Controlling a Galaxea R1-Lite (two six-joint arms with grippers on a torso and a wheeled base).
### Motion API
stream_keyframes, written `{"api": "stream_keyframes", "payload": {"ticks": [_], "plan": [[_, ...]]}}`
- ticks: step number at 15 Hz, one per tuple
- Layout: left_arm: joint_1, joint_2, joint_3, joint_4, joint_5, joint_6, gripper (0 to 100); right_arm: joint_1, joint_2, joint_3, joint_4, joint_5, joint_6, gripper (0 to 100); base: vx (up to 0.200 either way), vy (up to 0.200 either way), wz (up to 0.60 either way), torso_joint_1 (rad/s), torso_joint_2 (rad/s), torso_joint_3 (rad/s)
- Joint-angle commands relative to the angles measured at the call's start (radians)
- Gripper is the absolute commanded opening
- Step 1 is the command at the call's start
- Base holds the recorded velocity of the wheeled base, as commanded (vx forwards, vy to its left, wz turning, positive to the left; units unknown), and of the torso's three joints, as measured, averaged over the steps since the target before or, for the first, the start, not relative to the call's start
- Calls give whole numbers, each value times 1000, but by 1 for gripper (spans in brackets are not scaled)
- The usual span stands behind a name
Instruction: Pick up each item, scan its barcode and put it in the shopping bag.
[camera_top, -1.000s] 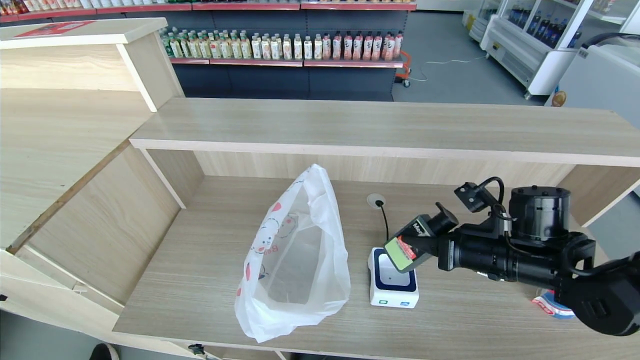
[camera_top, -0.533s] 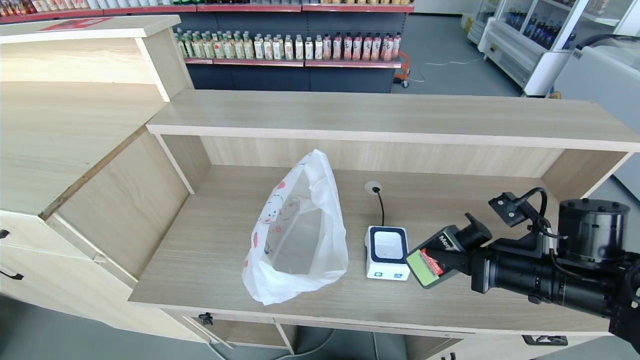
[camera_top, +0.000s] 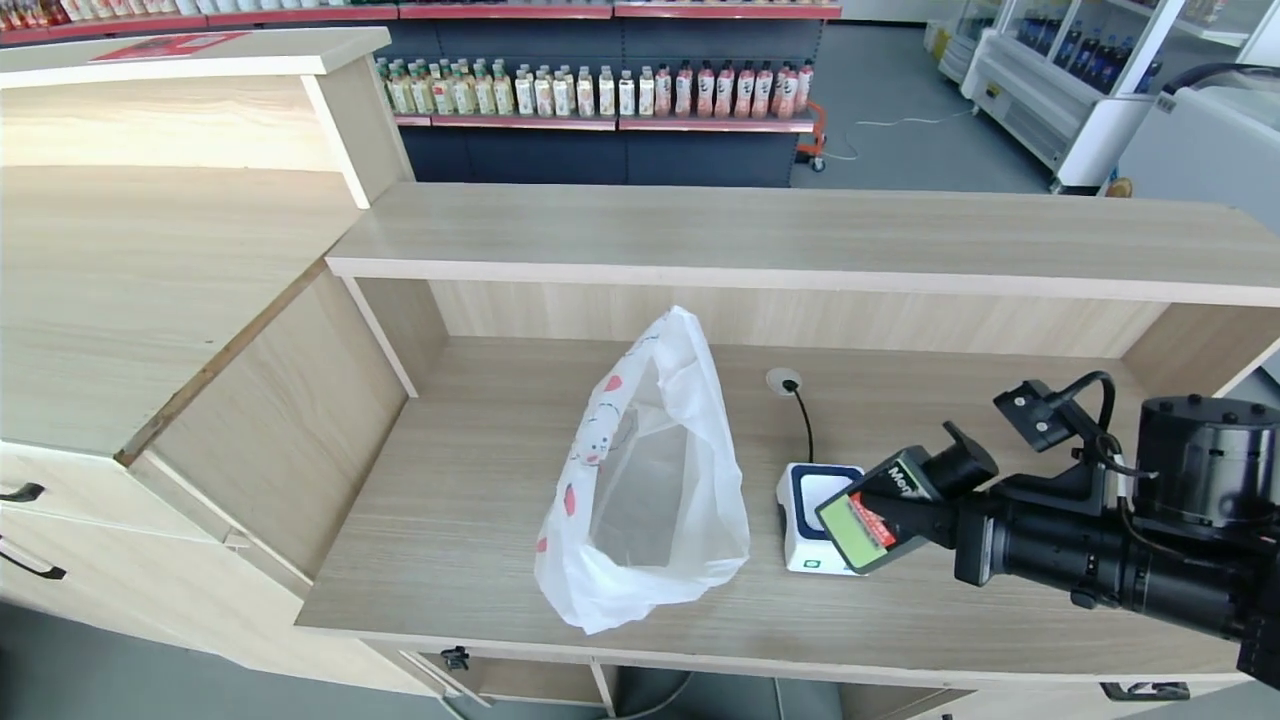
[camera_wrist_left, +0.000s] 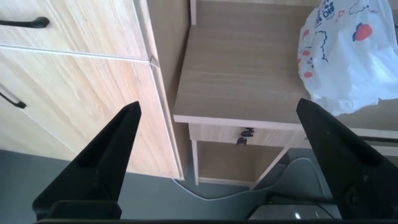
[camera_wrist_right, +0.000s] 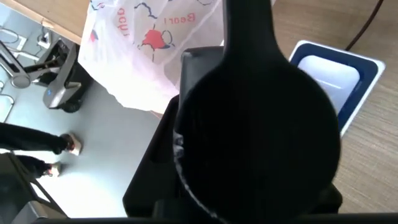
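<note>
The right gripper (camera_top: 905, 495) is clamping a green-faced box (camera_top: 852, 530) over the barcode scanner (camera_top: 803, 500). The left gripper (camera_wrist_left: 214, 158) is hanging with its jaws apart.

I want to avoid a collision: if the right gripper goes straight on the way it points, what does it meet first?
Probably the shopping bag; the box in the right gripper seems to hang above the scanner, though its height is unclear.
</note>
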Motion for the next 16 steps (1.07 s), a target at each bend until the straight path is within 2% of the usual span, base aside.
{"api": "stream_keyframes", "payload": {"ticks": [1, 4, 7, 10, 14, 16], "plan": [[0, 0, 0, 0, 1, 1, 100, 6, 12, -10, 0, 0, -2, 0, 0, 200, 0, -2, 7, 2], [0, 0, 0, 0, 1, -3, 100, 17, 74, -51, -8, -3, -9, 0, 0, 0, 0, 0, 0, 0], [0, 0, 0, 0, 1, -3, 100, 36, 235, -186, -10, -8, -69, 0, 0, 0, 0, 0, 0, 0], [0, 0, 0, 0, 1, -3, 100, 54, 403, -330, -11, -28, -190, 0, 0, 0, 0, 0, 0, 0], [0, 0, 0, 0, 1, -3, 100, 134, 511, -441, -22, -32, -198, 0, 0, 0, 0, 0, 0, 0], [0, 0, 0, 0, 1, -3, 100, 141, 578, -498, -23, -41, -238, 0, 0, 0, 0, 0, 0, 0]]}}
